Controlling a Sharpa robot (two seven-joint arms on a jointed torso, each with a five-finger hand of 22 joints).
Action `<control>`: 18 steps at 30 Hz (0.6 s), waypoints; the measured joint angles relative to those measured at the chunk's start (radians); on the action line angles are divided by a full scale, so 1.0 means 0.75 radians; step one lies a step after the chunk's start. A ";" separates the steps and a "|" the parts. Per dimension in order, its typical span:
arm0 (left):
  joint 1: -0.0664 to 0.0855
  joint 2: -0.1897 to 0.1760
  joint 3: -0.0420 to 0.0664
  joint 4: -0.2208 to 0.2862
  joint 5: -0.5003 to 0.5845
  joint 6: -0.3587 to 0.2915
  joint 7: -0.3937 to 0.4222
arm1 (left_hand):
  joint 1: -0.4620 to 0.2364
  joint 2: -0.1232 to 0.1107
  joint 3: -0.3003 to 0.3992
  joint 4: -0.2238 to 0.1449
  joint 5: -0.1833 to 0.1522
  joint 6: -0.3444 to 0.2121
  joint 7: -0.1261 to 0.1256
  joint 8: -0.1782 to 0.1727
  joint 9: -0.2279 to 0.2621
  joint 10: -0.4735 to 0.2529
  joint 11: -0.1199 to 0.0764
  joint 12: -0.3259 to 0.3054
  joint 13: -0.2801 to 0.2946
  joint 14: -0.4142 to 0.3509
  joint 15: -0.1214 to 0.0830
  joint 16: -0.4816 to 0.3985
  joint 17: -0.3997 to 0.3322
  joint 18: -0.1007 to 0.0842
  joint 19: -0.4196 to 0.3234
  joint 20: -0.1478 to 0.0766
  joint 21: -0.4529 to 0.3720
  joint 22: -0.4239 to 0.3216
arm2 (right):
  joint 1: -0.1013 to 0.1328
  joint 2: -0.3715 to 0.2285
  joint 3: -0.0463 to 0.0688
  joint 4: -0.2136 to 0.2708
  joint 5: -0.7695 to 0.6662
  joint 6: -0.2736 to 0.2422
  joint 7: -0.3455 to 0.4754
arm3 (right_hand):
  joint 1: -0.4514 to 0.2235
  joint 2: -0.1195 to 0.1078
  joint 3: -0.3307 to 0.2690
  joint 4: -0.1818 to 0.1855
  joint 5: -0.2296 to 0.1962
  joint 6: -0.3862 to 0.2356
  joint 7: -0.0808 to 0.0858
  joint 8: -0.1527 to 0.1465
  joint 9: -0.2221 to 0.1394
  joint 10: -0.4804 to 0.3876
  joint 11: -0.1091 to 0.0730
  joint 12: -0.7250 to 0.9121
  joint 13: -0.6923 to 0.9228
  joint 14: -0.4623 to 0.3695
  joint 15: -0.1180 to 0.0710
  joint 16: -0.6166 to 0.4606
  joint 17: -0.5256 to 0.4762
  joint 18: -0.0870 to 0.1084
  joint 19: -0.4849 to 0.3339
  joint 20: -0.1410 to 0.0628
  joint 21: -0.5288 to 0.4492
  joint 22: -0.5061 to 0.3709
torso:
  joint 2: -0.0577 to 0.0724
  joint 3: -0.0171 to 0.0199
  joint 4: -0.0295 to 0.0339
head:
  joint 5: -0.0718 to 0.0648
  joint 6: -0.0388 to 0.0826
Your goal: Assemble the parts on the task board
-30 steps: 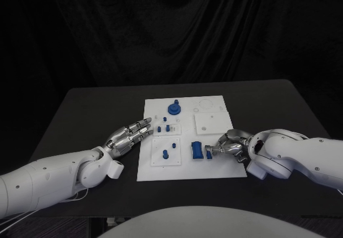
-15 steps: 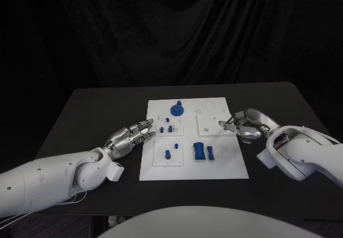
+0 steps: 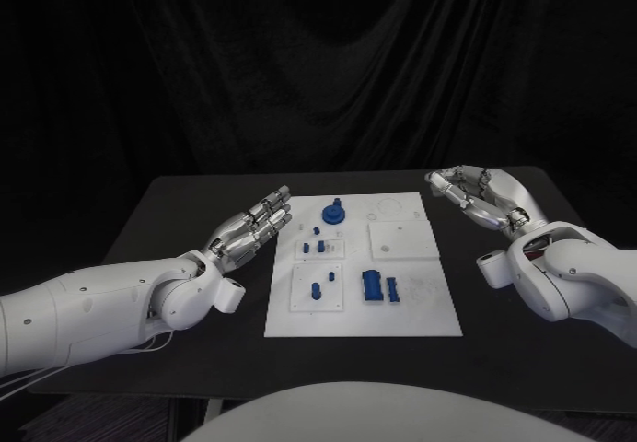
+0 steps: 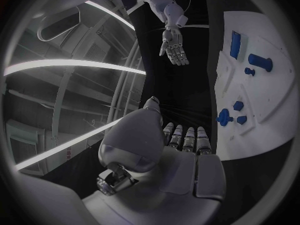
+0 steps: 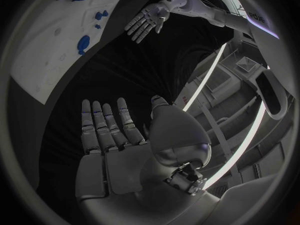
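The white task board (image 3: 411,308) lies in the middle of the black table. Blue parts stand on it: a round knob (image 3: 332,215) at the far end, small pegs (image 3: 313,247) below it, a peg (image 3: 316,290) on the near left plate, and a long block (image 3: 372,284) with a smaller piece beside it. My left hand (image 3: 256,224) hovers open and flat just left of the board, holding nothing. My right hand (image 3: 480,200) is raised open beyond the board's far right corner, also holding nothing. The board (image 4: 250,70) and its blue parts (image 4: 236,44) appear in the left wrist view, as does the right hand (image 4: 175,47).
Bare black tabletop (image 3: 186,221) surrounds the board on all sides. A dark curtain hangs behind the table. In the right wrist view the board (image 5: 56,40) and my left hand (image 5: 145,24) show beyond my own open fingers (image 5: 103,125).
My right hand let go of the small blue piece beside the long block, then lifted up and away to the far right, opening. The left hand rose slightly; the camera shifted.
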 measured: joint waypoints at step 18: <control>0.002 0.087 0.010 -0.074 -0.006 -0.086 -0.009 | -0.425 -0.014 -0.022 -0.076 -0.224 -0.115 -0.122 -0.020 -0.018 -0.004 -0.078 -0.101 -0.017 0.000 0.000 0.000 0.000 -0.023 -0.002 -0.002 0.000 -0.002 | -0.078 0.035 0.021 -0.078 0.190 0.105 0.261 | -0.941 -0.114 0.044 -0.265 -0.334 -0.635 -0.226 -0.503 -0.225 -0.352 -0.320 -0.589 -0.463 -0.482 -0.300 -0.445 -0.213 -0.116 -0.472 -0.254 -0.056 -0.666 | -0.014 0.0058 -0.0097 | -0.007 0.012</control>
